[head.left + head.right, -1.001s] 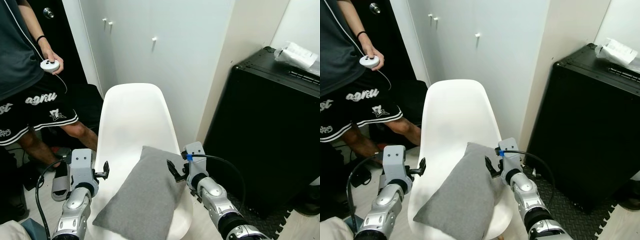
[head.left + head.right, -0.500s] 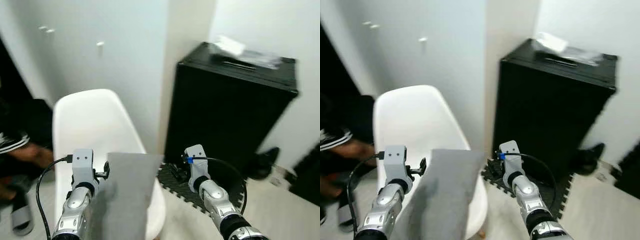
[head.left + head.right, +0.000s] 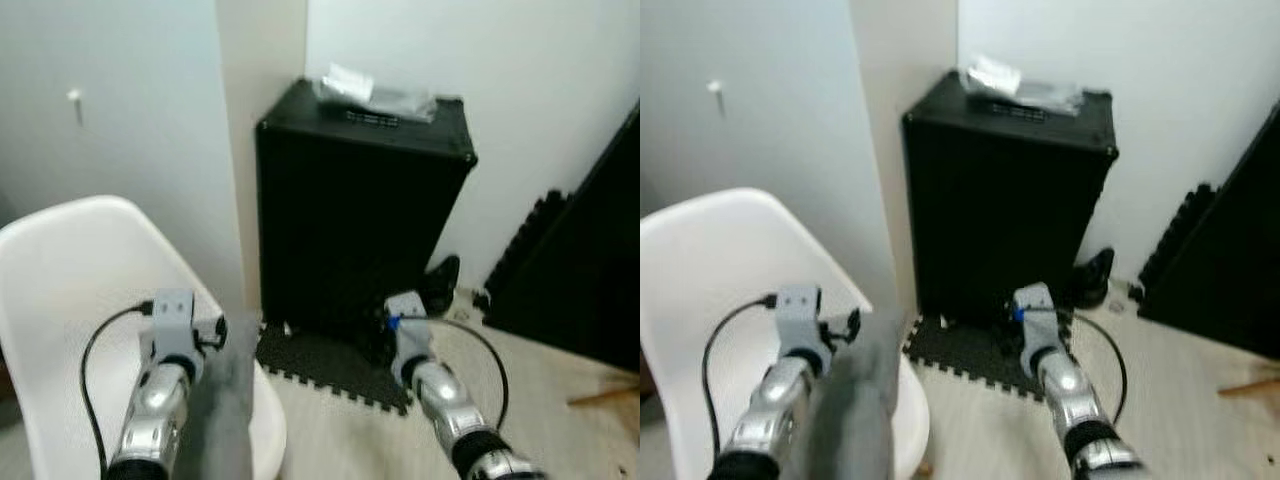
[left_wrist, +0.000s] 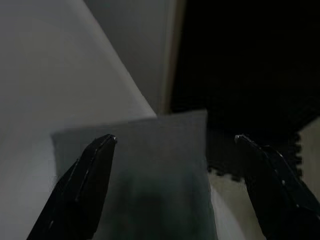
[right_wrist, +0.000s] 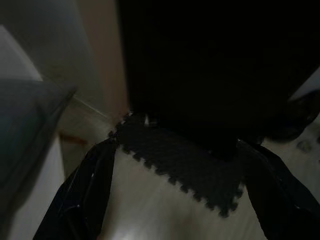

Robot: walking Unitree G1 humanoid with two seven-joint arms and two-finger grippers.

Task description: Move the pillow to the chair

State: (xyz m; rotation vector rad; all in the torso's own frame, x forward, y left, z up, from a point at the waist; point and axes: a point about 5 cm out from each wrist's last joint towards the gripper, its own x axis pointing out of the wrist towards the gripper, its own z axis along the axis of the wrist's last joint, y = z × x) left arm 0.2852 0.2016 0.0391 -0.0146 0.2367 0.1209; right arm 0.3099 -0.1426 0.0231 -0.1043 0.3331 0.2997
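The grey pillow (image 3: 226, 408) lies on the seat of the white shell chair (image 3: 70, 262) at the lower left, its edge reaching the seat's right rim. My left gripper (image 4: 175, 137) is open just above the pillow (image 4: 150, 172), holding nothing. My right gripper (image 5: 177, 144) is open too, off to the right of the chair over the floor, with the pillow's edge (image 5: 25, 115) to one side. In the left eye view the right gripper (image 3: 385, 335) hangs in front of the black cabinet.
A black cabinet (image 3: 362, 200) stands against the wall right of the chair, with a white plastic bag (image 3: 372, 90) on top. A black foam mat (image 3: 330, 365) lies at its foot, a dark shoe (image 3: 440, 280) beside it. Dark foam panels (image 3: 590, 250) lean at the far right.
The camera has swung to the right: chair and pillow have slid to the picture's left and the person has left the view. Both grippers stay open, now apart from the pillow.
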